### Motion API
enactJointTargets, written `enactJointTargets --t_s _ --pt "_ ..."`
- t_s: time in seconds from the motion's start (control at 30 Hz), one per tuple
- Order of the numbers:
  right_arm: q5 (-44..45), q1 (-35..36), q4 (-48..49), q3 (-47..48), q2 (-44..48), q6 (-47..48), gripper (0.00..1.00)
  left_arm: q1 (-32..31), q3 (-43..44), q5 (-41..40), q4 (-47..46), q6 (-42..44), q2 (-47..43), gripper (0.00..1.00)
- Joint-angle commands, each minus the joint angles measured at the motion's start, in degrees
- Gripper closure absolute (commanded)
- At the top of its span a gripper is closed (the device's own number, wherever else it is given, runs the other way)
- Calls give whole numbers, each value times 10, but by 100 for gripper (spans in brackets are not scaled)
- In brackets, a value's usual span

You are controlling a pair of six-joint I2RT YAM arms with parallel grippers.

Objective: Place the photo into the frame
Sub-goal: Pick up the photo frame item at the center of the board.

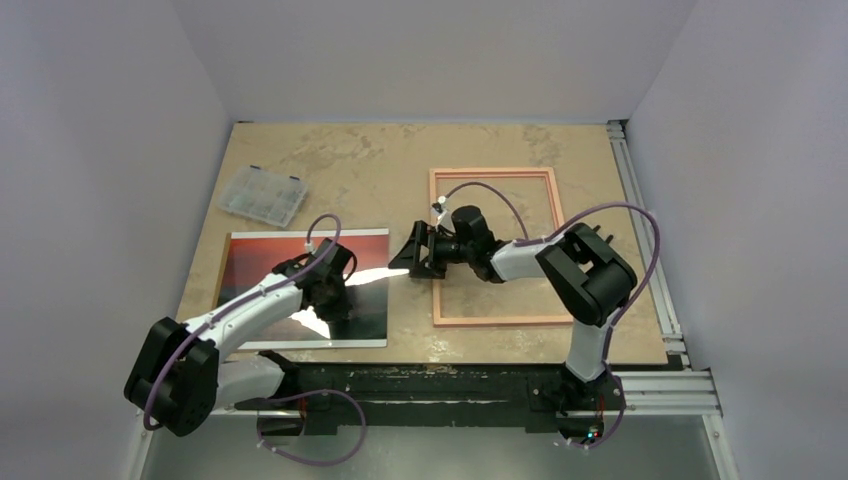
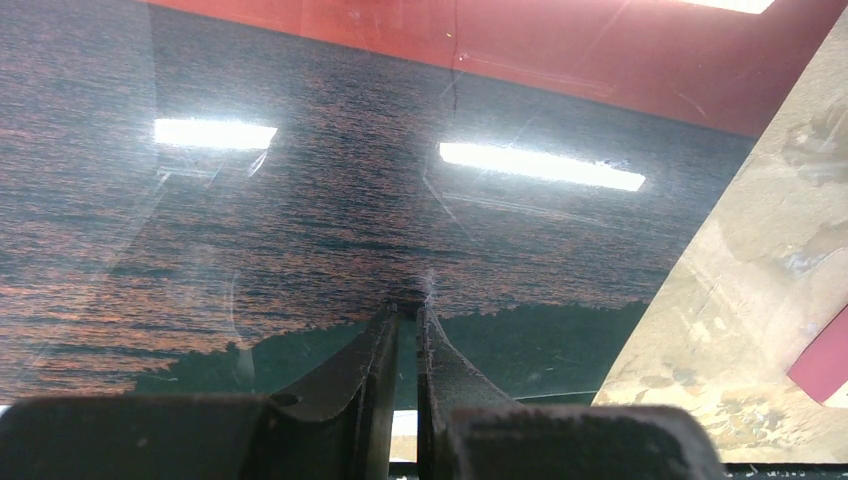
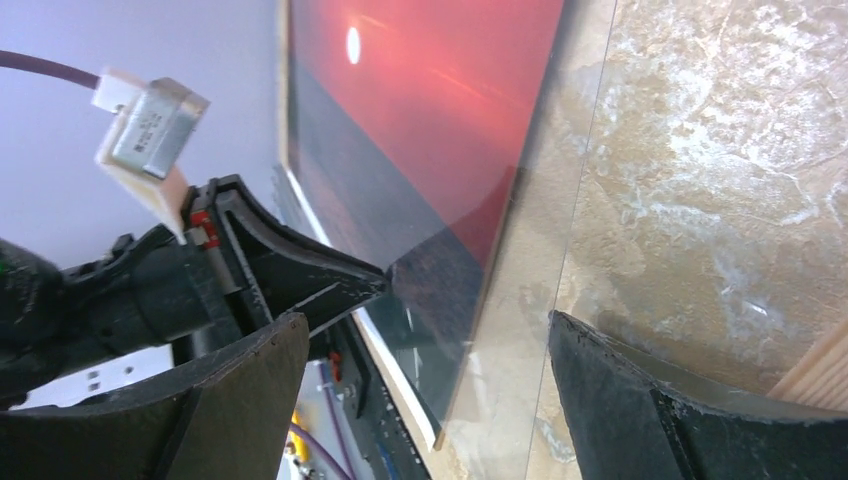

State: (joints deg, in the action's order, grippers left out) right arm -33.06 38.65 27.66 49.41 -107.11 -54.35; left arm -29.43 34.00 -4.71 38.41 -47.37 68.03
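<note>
since the photo (image 1: 270,262) lies face up on the left of the table (image 1: 350,170), apart from the empty frame (image 1: 492,172), the left claw (image 2: 408,300), pressed together, bears its tips on the dark sea, likely to drag it over, while the right claw (image 1: 413,250) hangs spread wide beside the photo's edge.

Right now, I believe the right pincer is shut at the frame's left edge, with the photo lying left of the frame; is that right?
Not quite: the right pincer is open, jaws spread wide, as the right wrist view shows. It is at the frame's left edge, with the photo left of the frame.
</note>
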Motion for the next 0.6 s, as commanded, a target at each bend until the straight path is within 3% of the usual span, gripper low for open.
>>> enactJointTargets --t_s 0.0,0.1,0.37,0.57 --pt "-57 -3 102 -43 -56 -42 12 -3 -18 11 -26 -3 3 90" --pt "-85 -3 173 -61 -65 -76 13 -3 -19 12 -27 -3 3 90" --pt "-95 -2 209 -62 -90 -97 22 -3 -20 19 -31 -2 -1 91" --pt "-90 10 172 -42 -99 -80 30 -5 -21 20 -33 -2 -4 91"
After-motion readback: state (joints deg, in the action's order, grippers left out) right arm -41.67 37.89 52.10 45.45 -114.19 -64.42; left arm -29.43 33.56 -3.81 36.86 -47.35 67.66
